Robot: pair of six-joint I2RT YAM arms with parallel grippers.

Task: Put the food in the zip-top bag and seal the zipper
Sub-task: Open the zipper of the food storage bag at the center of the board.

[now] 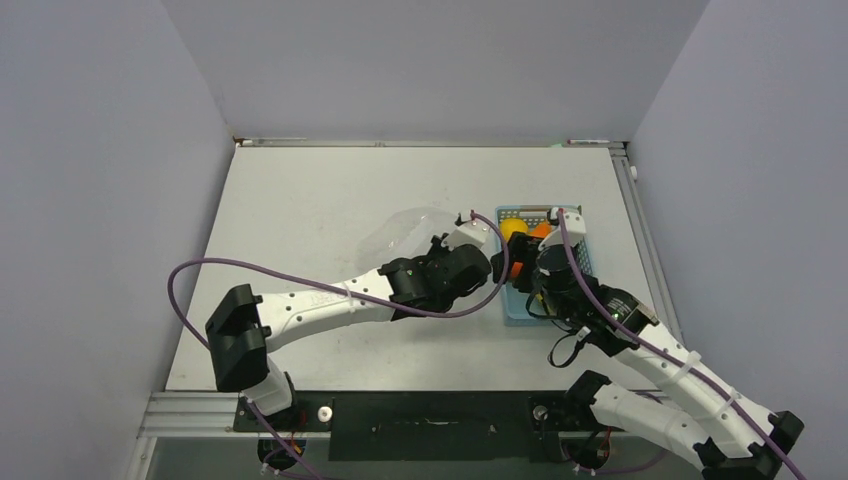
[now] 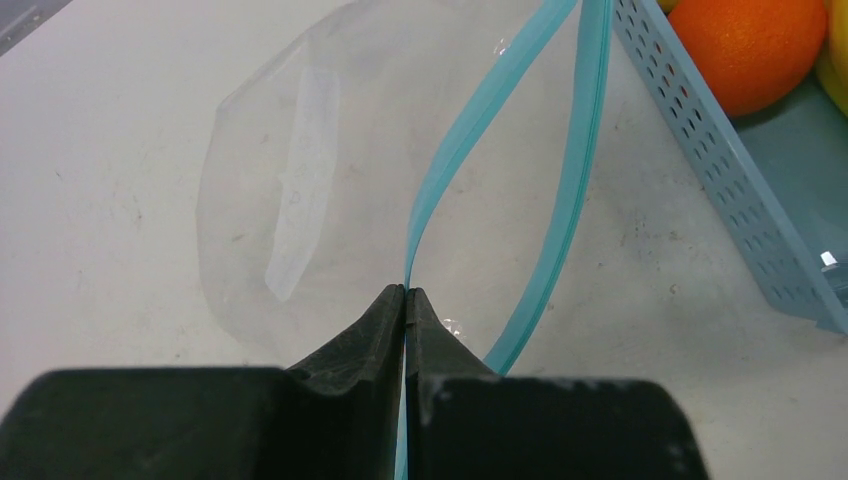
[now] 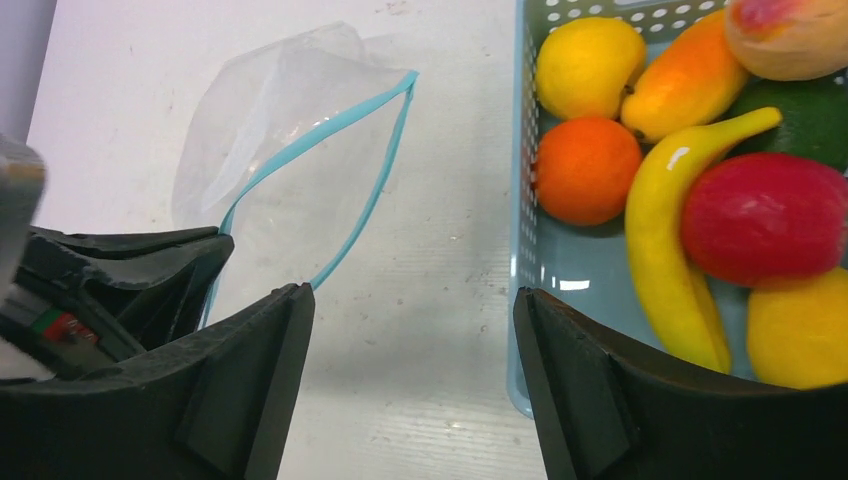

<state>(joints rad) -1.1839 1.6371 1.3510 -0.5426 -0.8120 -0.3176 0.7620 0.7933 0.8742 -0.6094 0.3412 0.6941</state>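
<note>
The clear zip-top bag (image 2: 300, 200) lies on the white table with its mouth gaping toward the basket. Its light blue zipper (image 2: 592, 100) splits into two strands. My left gripper (image 2: 405, 292) is shut on the nearer strand and holds that lip up. The food sits in the light blue basket (image 3: 525, 200): an orange (image 3: 585, 170), a lemon (image 3: 588, 65), a banana (image 3: 670, 230), a red fruit (image 3: 765, 218) and a green one (image 3: 815, 115). My right gripper (image 3: 408, 292) hangs open over bare table between the bag (image 3: 270, 110) and the basket, holding nothing.
The basket (image 1: 515, 312) stands at the table's right side, with both wrists crowded beside it. The bag (image 1: 410, 232) lies just left of the left gripper (image 1: 462, 222). Grey walls enclose the table on three sides.
</note>
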